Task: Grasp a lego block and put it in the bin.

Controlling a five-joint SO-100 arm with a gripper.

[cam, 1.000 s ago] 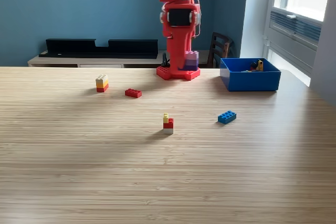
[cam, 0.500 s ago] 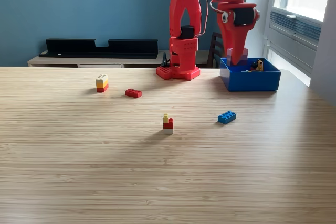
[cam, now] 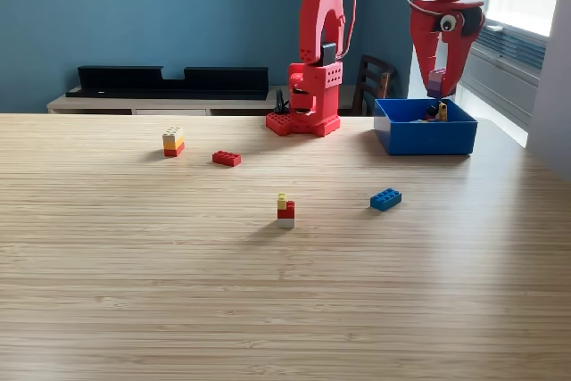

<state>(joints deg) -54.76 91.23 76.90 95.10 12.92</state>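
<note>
In the exterior view my red gripper [cam: 439, 86] hangs pointing down over the blue bin [cam: 425, 138] at the back right of the table. Its jaws are shut on a small purple lego block [cam: 435, 82], held a little above the bin's rim. Inside the bin a yellow and dark piece [cam: 442, 111] shows near the far wall. Loose lego lies on the table: a blue block [cam: 385, 199], a yellow-red-white stack [cam: 285, 210], a red flat block [cam: 226, 158] and a yellow-red stack [cam: 173, 141].
The arm's red base [cam: 303, 120] stands at the table's far edge, left of the bin. A dark chair [cam: 373, 82] and a low black shelf [cam: 169, 79] lie behind the table. A window is at the right.
The arm has swung from over its base to the exterior view's right, carrying the purple block. It now hangs over the bin's right part, at about the same height as half a second ago.
</note>
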